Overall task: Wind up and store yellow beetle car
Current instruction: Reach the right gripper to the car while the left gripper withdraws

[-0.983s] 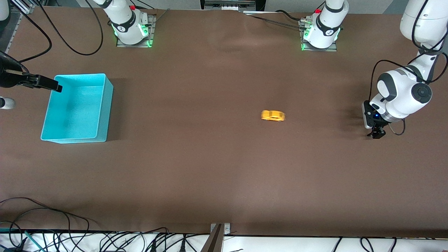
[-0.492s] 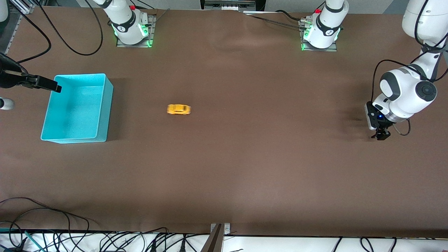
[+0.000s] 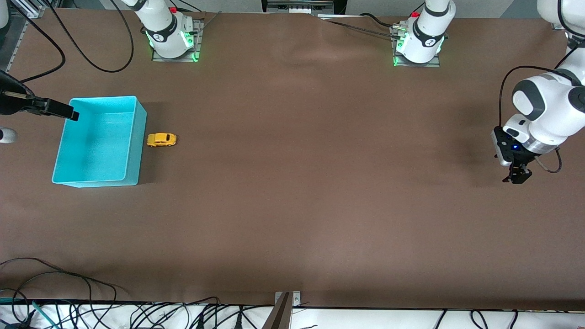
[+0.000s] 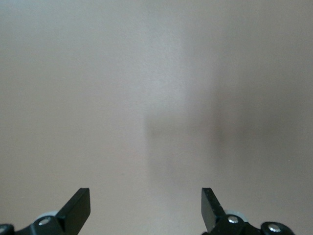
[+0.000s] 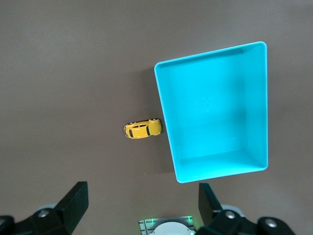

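The open cyan plastic bin (image 3: 96, 141), holding nothing, sits under the wide-open right pincer (image 5: 139, 208). The tiny yellow beetle car (image 3: 161, 140) stands just beside it (lengthwise toward its wall). The left pincer (image 3: 517, 177), also wide, hangs well apart.

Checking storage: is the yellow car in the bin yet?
Out. The yellow beetle car stands on the table beside the cyan bin, which is empty.

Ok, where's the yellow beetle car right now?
In the front view the yellow beetle car sits on the table beside the cyan bin, just outside its wall on the side toward the left arm's end, at the right arm's end of the table.
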You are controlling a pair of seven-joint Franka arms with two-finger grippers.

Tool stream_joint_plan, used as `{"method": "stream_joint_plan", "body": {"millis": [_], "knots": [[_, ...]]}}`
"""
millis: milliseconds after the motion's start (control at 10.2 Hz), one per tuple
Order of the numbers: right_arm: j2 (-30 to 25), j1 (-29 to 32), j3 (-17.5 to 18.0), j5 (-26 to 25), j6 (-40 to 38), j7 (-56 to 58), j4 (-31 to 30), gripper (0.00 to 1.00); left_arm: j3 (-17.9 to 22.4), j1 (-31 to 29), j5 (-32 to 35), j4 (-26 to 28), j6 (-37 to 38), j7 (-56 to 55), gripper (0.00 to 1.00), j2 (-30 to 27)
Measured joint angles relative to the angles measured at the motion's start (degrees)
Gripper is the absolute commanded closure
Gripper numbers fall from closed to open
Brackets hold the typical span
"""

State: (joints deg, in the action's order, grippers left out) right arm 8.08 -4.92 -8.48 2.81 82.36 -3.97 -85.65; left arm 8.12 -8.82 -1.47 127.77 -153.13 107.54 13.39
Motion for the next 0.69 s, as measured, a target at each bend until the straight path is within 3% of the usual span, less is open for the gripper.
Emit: {"method": "stream_joint_plan", "body": {"millis": [197, 688], "knots": [[1.51, -1.07, 1.68, 0.06, 1.18, 5.9, -0.09, 0.0, -0.04, 0.92, 0.0, -0.04, 2.06, 0.0, 0.0, -3.14], [7.02, -2.94, 2.88, 0.1, 8.49, 34.46, -4.3, 0.0, -0.04, 5.14, -0.01, -0.66, 9.39, -0.22, 0.0, -12.72]]}}
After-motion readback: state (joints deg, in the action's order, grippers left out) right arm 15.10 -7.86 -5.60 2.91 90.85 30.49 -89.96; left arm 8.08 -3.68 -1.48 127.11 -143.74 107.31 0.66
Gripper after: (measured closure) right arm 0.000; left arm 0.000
